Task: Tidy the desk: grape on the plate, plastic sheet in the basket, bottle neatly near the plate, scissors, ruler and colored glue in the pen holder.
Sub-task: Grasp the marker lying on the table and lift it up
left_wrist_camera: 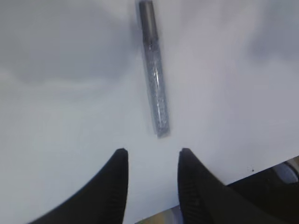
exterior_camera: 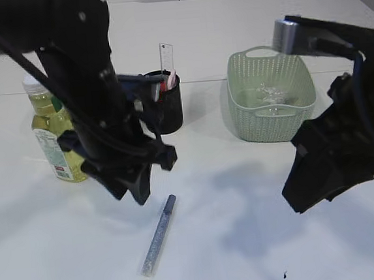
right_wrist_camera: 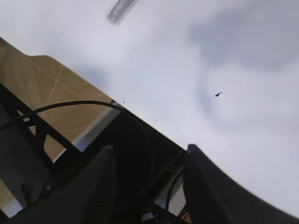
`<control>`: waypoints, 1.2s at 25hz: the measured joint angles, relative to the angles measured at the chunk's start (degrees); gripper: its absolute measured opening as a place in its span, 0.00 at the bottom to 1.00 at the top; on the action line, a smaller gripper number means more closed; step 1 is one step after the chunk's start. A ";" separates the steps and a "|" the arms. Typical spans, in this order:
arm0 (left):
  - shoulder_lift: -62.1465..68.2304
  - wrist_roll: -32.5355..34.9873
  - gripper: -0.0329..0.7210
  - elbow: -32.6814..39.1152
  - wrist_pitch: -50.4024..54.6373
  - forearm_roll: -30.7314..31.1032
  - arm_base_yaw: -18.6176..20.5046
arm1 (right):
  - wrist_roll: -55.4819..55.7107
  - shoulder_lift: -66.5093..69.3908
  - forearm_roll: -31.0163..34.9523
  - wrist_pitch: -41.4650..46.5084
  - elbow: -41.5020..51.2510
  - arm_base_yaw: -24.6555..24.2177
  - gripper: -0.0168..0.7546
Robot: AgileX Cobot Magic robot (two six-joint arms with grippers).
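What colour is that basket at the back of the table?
The basket is pale green with a woven lattice pattern; the exterior view shows it best.

Occlusions, crops and blur at this moment.
Exterior view: the left arm (exterior_camera: 99,115) covers part of the bottle (exterior_camera: 54,135) and the holder (exterior_camera: 166,102); the holder's contents are too small to name apart, and the clear item in the basket (exterior_camera: 272,96) is indistinct. Left wrist view: the glue (left_wrist_camera: 154,70) is blurred, its cap cut by the top edge. Right wrist view: only the glue's end shows.
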 joint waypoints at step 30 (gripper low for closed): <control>9.29 -0.94 0.43 5.22 -10.80 -1.47 -2.40 | -4.10 4.91 -12.59 0.30 -2.00 -9.98 0.51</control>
